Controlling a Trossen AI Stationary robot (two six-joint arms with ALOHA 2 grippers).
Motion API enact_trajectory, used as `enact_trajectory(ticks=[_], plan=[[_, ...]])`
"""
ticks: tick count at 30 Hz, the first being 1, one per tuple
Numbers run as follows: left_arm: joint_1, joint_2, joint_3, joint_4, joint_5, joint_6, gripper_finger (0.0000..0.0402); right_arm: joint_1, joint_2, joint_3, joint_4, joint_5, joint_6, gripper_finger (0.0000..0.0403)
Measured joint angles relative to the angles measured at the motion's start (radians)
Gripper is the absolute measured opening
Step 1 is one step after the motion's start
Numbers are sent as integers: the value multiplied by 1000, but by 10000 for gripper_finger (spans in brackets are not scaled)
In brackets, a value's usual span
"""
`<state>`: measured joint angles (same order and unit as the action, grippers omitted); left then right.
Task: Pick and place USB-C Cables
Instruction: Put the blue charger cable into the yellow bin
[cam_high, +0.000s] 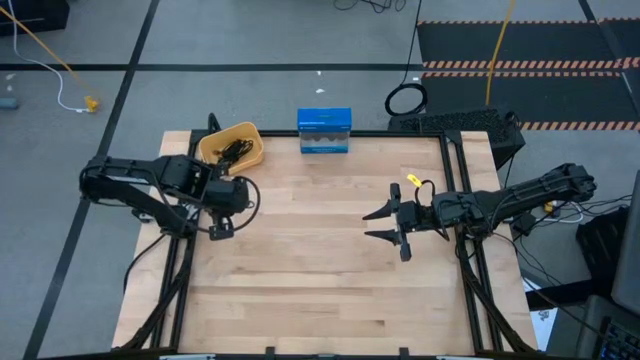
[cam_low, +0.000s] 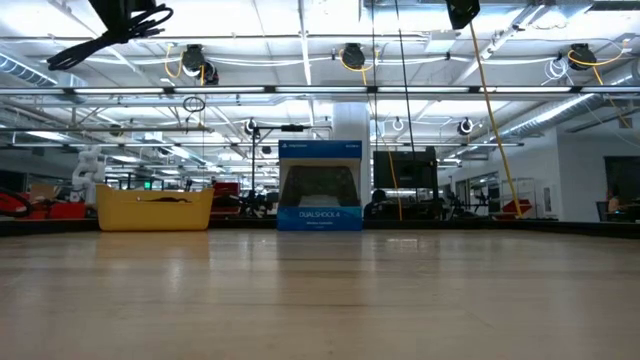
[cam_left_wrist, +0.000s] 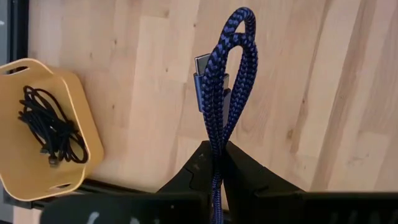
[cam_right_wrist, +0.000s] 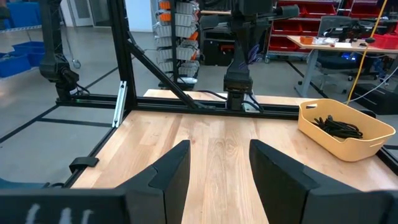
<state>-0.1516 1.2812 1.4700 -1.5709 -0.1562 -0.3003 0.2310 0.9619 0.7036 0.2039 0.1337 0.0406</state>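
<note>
We see the left hand (cam_left_wrist: 217, 163) at nine o'clock over the counter (cam_high: 310, 250), clamped on the purple-blue cable (cam_left_wrist: 227, 74). Two black cables (cam_left_wrist: 50, 127) lie in the yellow bin (cam_high: 232, 146) (at eleven o'clock). The right hand (cam_high: 384, 225), at three o'clock, is partly open and holds nothing.

A bare wooden counter (cam_low: 320, 300) fills the lower half, running level toward the room behind. At its far edge stands a blue box (cam_low: 320, 186) with white lettering, upright and facing the camera. Well to the left of the box sits a yellow bin (cam_low: 154, 208), also at the far edge, apart from the box. Above and far left of the box, a dark arm part with black wires (cam_low: 110, 30) hangs in from the top.
</note>
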Motion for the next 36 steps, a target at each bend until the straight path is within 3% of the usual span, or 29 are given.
enact_trajectory(ticks=[7, 14, 22, 30, 36], plan=[[23, 0, 0, 0, -1, 39, 21, 0, 0, 0, 0, 0, 0, 157], [151, 0, 0, 1, -2, 150, 21, 0, 0, 0, 0, 0, 0, 157], [395, 3, 0, 21, -27, 357, 21, 0, 0, 0, 0, 0, 0, 157], [655, 3, -1, 143, -35, 636, 21, 0, 0, 0, -1, 0, 0, 157], [841, 31, -1, 166, -35, 745, 21, 0, 0, 0, -1, 0, 0, 157]])
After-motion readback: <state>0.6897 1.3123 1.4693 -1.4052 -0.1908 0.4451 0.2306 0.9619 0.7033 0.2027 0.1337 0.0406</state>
